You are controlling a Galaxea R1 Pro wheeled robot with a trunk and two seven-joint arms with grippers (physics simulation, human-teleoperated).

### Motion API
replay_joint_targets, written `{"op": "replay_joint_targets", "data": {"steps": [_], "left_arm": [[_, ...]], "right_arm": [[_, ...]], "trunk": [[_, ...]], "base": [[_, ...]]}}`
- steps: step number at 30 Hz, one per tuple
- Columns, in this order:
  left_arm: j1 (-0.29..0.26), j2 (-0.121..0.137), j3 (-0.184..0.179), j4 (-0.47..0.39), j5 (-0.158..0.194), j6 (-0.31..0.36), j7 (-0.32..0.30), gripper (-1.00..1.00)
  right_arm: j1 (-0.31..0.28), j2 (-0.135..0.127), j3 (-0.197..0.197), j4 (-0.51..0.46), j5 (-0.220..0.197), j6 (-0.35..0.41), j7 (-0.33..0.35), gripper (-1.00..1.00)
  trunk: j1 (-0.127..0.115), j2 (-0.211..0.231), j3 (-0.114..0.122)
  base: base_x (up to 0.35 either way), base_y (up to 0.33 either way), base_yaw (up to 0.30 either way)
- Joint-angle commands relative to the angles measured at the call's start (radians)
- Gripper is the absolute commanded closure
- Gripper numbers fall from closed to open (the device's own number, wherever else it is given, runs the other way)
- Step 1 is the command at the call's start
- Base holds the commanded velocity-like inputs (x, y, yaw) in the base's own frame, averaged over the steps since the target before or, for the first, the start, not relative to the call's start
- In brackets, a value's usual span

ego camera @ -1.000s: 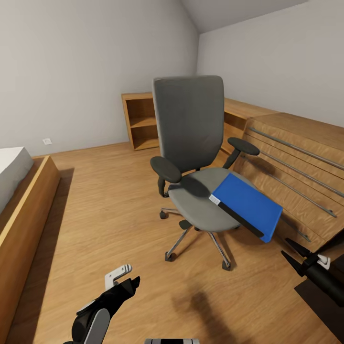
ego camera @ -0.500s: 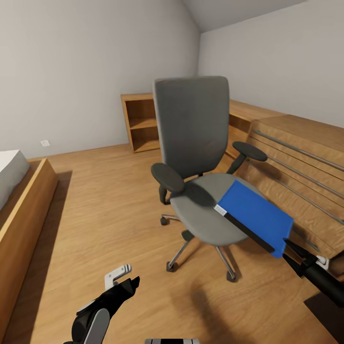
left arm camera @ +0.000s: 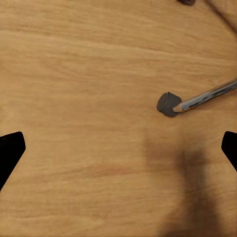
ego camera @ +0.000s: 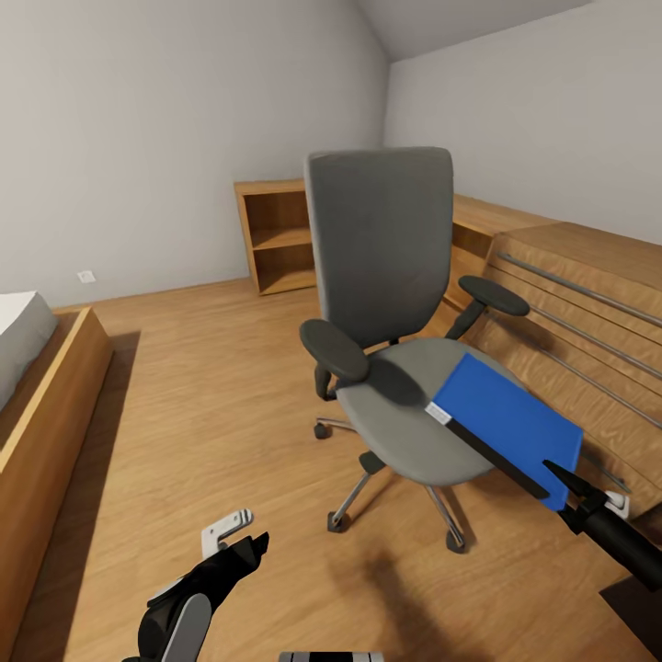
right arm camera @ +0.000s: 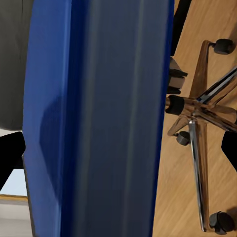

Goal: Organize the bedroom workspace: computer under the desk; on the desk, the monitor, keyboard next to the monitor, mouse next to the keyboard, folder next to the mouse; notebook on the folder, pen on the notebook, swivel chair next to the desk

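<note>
The right gripper (ego camera: 563, 478) is held open at the near corner of the folder (ego camera: 511, 426), one dark finger (ego camera: 558, 475) lying over the blue cover's edge; whether the folder is actually touched cannot be told. In the right wrist view the two fingertips are seen spread at the frame's sides, with the folder (right arm camera: 98, 118) between them and the chair's chrome base (right arm camera: 197, 113) beyond. The folder lies tilted on the seat of the chair (ego camera: 386, 248), its black spine toward the robot and its outer part hanging past the seat edge toward the oak unit (ego camera: 570, 303). The left gripper (ego camera: 237, 544) is held low over the floor (ego camera: 211, 386), apart from the chair, with its fingers spread open; a castor (left arm camera: 169, 104) on a chrome leg is seen in the left wrist view. A bed frame (ego camera: 46, 414) stands at the left, and an open shelf (ego camera: 276, 234) stands against the far wall.
</note>
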Motion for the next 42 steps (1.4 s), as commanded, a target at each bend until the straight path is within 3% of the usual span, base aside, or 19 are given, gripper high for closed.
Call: {"op": "replay_joint_targets", "data": {"steps": [1,17,18,31,42], "left_arm": [[-0.001,0.0,-0.001,-0.001,0.011,0.002,0.009,-1.0],[-0.001,-0.001,-0.001,0.01,0.01,0.002,0.01,-1.0],[-0.001,-0.001,-0.001,0.011,0.01,0.002,0.01,-1.0],[-0.001,-0.001,-0.001,0.011,0.01,0.003,0.01,-1.0],[-0.001,-0.001,-0.001,0.011,0.009,0.001,0.01,-1.0]], "right_arm": [[-0.001,0.0,-0.001,0.0,-0.003,0.006,0.001,-1.0],[-0.001,0.0,0.001,0.0,-0.002,0.005,0.0,-1.0],[-0.001,0.0,0.001,0.0,-0.002,0.005,0.0,1.0],[-0.001,0.0,0.016,-0.001,-0.002,0.005,0.0,1.0],[-0.001,-0.001,0.016,-0.004,-0.003,0.007,0.0,1.0]], "trunk": [[0.0,0.0,-0.001],[0.0,0.0,-0.001],[0.0,0.0,-0.001],[0.0,0.0,-0.001],[-0.005,0.002,0.042]], "base": [[0.025,0.027,0.0],[0.004,0.005,0.0],[0.0,0.0,0.0],[0.0,0.0,0.0],[0.0,0.0,0.0]]}}
